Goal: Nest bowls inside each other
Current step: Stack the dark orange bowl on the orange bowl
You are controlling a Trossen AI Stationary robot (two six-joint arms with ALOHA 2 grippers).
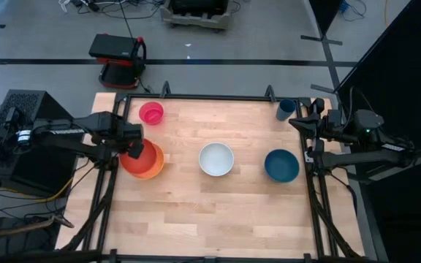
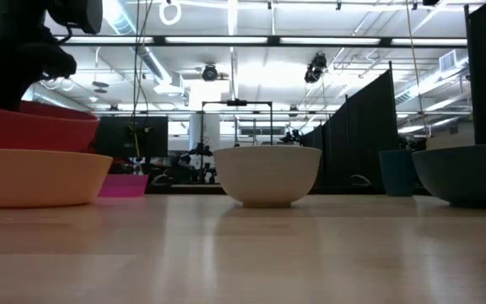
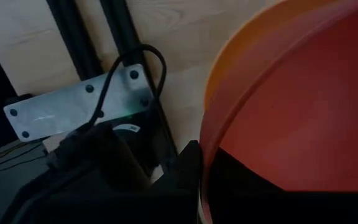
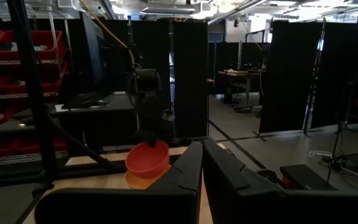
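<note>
Bowls sit spread across the wooden counter (image 1: 196,212) as I watch from my station. Nearest to my left hand (image 1: 133,149) is the red bowl (image 1: 139,156): the hand's fingers are pressed together on its rim, pinching it, and the bowl is tilted. In the low view it hangs just above the orange bowl (image 1: 152,169), partly over it and leaning, not seated flat inside. The orange bowl itself rests on the counter at the left side, close to the frame rail.

Moving on, the white bowl (image 1: 216,158) stands upright near the middle of the counter, well apart from the red and orange pair. The teal bowl (image 1: 281,165) stands farther right, near the right rail. The pink bowl (image 1: 151,112) is at the far left corner, and a dark blue cup (image 1: 286,109) stands at the far right corner.

My right hand (image 1: 315,109) waits beyond the right rail, near that cup, its fingers pressed together on nothing.
</note>
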